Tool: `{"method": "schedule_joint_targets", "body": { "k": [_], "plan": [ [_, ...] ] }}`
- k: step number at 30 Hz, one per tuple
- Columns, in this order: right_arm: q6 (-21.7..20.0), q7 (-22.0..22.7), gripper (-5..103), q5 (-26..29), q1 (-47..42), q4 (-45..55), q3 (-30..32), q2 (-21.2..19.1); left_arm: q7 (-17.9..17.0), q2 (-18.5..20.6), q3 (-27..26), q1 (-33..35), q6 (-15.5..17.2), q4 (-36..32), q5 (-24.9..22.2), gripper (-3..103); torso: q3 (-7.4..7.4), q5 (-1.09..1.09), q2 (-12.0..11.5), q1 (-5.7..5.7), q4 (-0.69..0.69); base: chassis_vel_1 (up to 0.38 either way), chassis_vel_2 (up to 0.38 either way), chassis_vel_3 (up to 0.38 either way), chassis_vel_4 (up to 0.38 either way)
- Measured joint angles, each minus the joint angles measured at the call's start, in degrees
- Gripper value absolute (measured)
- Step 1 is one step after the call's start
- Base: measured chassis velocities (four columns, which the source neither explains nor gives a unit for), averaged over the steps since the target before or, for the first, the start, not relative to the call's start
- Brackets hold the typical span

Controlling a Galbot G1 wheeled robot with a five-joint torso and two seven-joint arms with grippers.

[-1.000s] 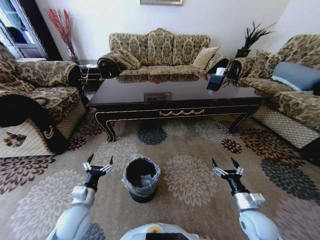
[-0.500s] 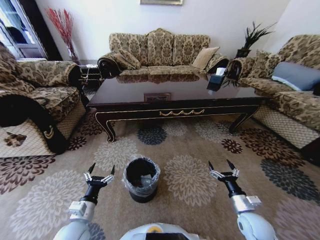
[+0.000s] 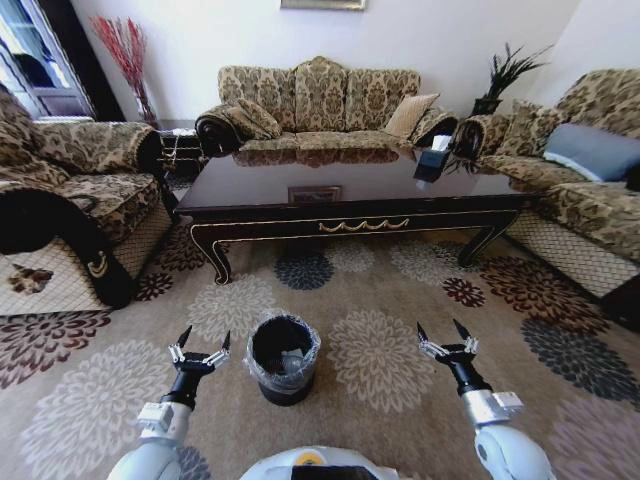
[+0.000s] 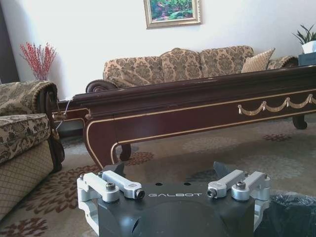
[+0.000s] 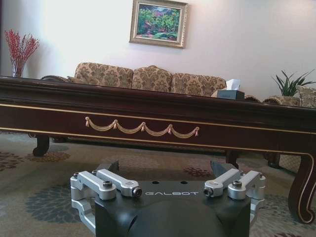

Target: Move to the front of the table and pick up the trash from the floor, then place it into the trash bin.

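Head view: bin point(image 3: 284, 358) sat between the spread left tool point(image 3: 199, 346) and spread right tool point(image 3: 447, 340). Both wrist views showed a painting point(image 5: 158, 22) beyond the surface point(image 5: 158, 121).

Patterned sofa point(image 3: 318, 100) against far wall. Armchair point(image 3: 70, 190) left of sofa, another point(image 3: 580, 170) right. Red-branch vase point(image 3: 128, 60) left of sofa; framed painting point(image 5: 158, 22) above it.

1 table point(image 3: 350, 195), 1 trash bin point(image 3: 284, 358), 2 grippers, 3 sofas, 1 tissue box point(image 3: 432, 164), 1 framed pic point(image 5: 158, 22).
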Motion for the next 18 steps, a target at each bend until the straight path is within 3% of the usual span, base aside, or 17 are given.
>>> {"method": "schedule_joint_targets", "body": {
  "k": [9,18],
  "plan": [
    [-0.02,0.00,100,0.04,-0.01,0.03,-0.01,-0.03,-0.07,0.03,0.03,-0.05,0.07,0.03,-0.03,100,0.00,0.00,-0.01,0.00,0.00,0.044,-0.049,-0.046,0.053],
    [-0.06,0.00,100,0.05,-0.04,0.06,-0.02,-0.04,-0.10,0.05,0.07,-0.06,0.12,0.07,-0.07,100,-0.01,0.00,-0.01,0.00,0.00,0.175,-0.199,-0.188,0.183]
  ]
}}
